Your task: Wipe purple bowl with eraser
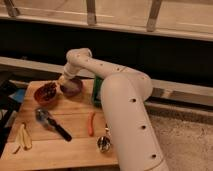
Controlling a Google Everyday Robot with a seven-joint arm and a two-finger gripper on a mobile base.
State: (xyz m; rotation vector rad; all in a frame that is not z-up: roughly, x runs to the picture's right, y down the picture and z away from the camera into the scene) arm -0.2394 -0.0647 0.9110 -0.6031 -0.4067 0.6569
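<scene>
Purple bowl (75, 90) — closed gripper (64, 80) above it.

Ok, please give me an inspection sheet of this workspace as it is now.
Surface: wooden table, partly hidden by the arm.
Job's things: purple bowl near back edge; eraser not visible.
Clutter: orange-brown bowl with dark fruit, black-handled utensil, orange stick, yellow strips, green object, small metal item.
Grippers: gripper shut, above the purple bowl.
Cables: nothing seen.
Surroundings: dark wall, window posts above.
</scene>
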